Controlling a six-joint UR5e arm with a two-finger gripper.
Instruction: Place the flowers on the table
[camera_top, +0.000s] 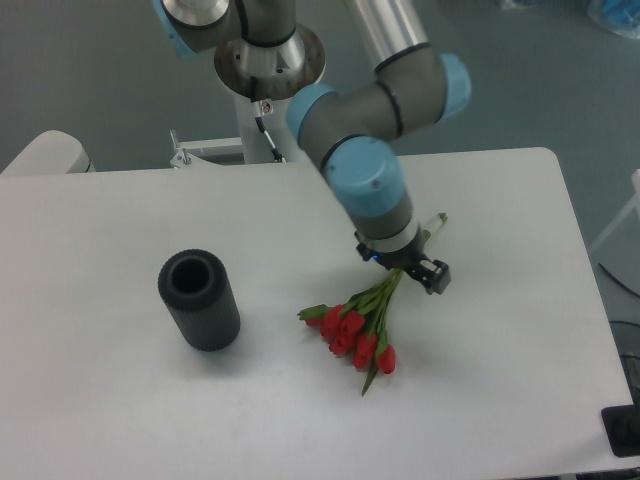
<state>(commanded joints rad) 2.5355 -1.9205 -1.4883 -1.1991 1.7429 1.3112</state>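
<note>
While the arm leans over the middle of the table, things lie as follows, nearest first.

Table (120, 420): white, with rounded corners; it carries everything below, and its top runs under the pincer and well toward the viewer.

Flowers (352, 330): a small bunch of red tulip buds, lying flat on the table just below and to the viewer's left of the pincer. The buds fan out toward the near edge; the green stems run up and away to the viewer's right, passing under the pincer.

Stem ends (432, 226): pale cut tips showing on the table just beyond the pincer, on its far right side as the viewer sees it.

Vase (198, 299): a dark ribbed cylinder standing upright, mouth open, well apart from the pincer to the viewer's left, not touching the flowers.

Pincer (415, 268): black, just over the stems above the buds; I cannot tell how far apart its fingers stand or whether they hold the stems.

Arm (370, 180): grey with blue caps, reaching down from behind to the pincer.

Arm base (268, 60): a round metal mount beyond the far table edge.
</note>
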